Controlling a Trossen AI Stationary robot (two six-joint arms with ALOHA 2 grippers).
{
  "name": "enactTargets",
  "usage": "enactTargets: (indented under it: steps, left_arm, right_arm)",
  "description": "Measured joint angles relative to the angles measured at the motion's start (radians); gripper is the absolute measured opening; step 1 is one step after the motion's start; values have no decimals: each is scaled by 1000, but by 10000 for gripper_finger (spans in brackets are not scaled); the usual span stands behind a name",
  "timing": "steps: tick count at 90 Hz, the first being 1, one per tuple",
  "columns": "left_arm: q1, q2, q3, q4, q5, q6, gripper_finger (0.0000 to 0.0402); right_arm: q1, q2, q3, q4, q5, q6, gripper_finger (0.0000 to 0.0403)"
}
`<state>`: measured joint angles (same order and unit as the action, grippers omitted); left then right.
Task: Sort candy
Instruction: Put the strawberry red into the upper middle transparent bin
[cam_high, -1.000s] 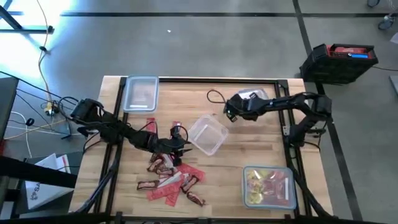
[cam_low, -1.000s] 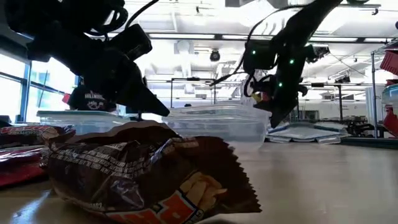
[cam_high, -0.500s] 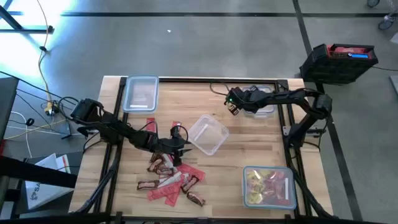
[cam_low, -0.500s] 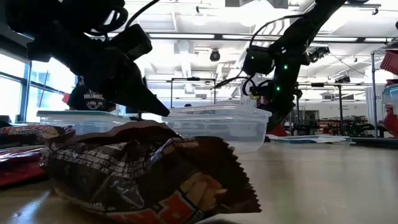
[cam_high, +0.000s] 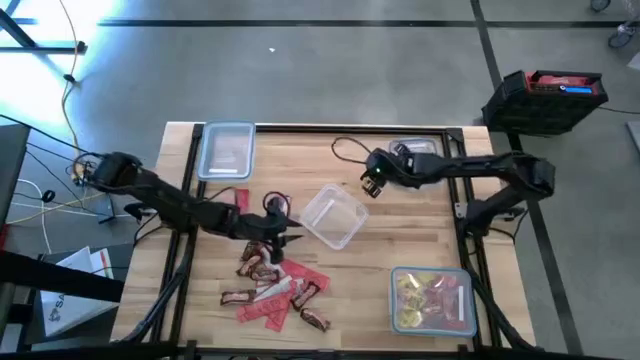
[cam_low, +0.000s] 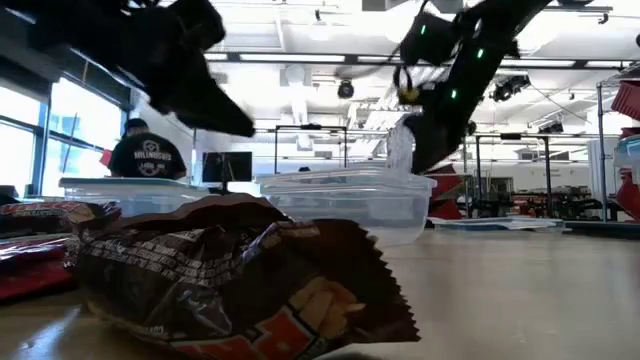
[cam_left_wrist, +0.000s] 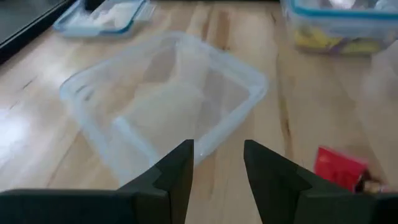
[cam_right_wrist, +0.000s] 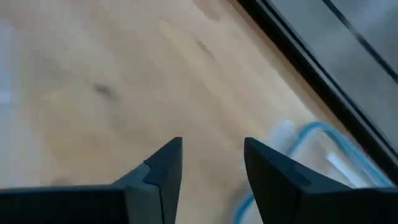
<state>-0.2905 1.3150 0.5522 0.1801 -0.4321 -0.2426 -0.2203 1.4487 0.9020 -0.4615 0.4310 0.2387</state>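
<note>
The candy (cam_high: 275, 280) lies in a loose pile near the table's front: red packets and dark brown mini bars. One brown wrapper (cam_low: 230, 280) fills the low view's foreground. My left gripper (cam_high: 280, 222) hovers open just beyond the pile, facing an empty clear container (cam_left_wrist: 168, 106), with nothing between its fingers (cam_left_wrist: 177, 171). A red packet (cam_left_wrist: 339, 168) lies beside it. My right gripper (cam_high: 368, 185) hangs open above bare wood at the far right, near a blue-rimmed lid (cam_right_wrist: 311, 140).
A lidded clear container (cam_high: 226, 150) stands at the far left. Another container (cam_high: 432, 300), holding yellow and pink sweets, sits at the near right. The empty container (cam_high: 333, 215) rests mid-table between the arms. A person stands in the room behind (cam_low: 140, 155).
My left gripper has risen from just over the candy pile and drawn back a little toward the table's far left. My right gripper swung toward the far edge, then came back toward the middle, and has also lifted higher.
</note>
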Motion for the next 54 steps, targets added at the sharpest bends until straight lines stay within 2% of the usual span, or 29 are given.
enactTargets:
  steps: [9,20,29,38,54]
  left_arm:
    - [2,-73,0,-190,-77,-138,127]
    - [2,-135,0,-390,-102,-358,132]
    - [-4,-157,0,-509,-95,-452,146]
    - [-25,-157,-1,-533,-93,-459,164]
    - [-62,-126,-1,-461,-75,-378,182]
  right_arm:
    - [94,-16,0,29,-15,22,142]
    - [220,-16,0,84,-14,51,142]
    - [315,-16,0,138,22,76,142]
    - [406,-16,0,229,37,69,142]
    - [551,28,0,423,16,16,142]
